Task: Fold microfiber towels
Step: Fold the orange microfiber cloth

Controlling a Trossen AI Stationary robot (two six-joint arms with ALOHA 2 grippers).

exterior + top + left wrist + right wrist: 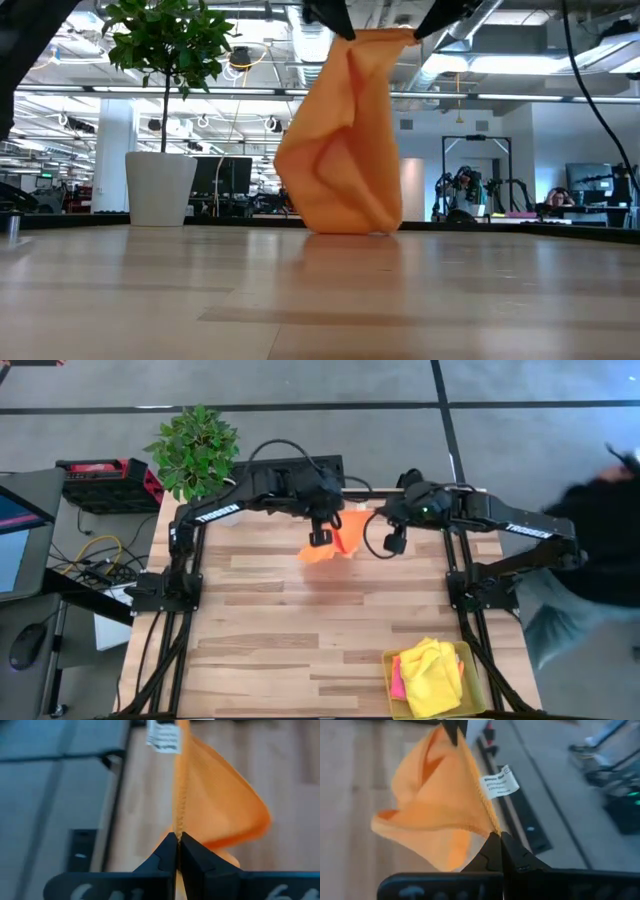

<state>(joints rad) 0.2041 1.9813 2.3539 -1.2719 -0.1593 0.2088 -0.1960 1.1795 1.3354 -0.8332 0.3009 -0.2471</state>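
At the upper centre of the table (260, 610), the left gripper (319, 537) and right gripper (394, 544) each pinch shut on a top corner of an orange towel (330, 545), hanging it to spread flat for folding; its hem brushes the wood.

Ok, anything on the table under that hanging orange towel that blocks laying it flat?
Nothing visible. The orange towel hangs from both grippers over bare wood; the yellow tray with the other towels sits apart at the near right corner.
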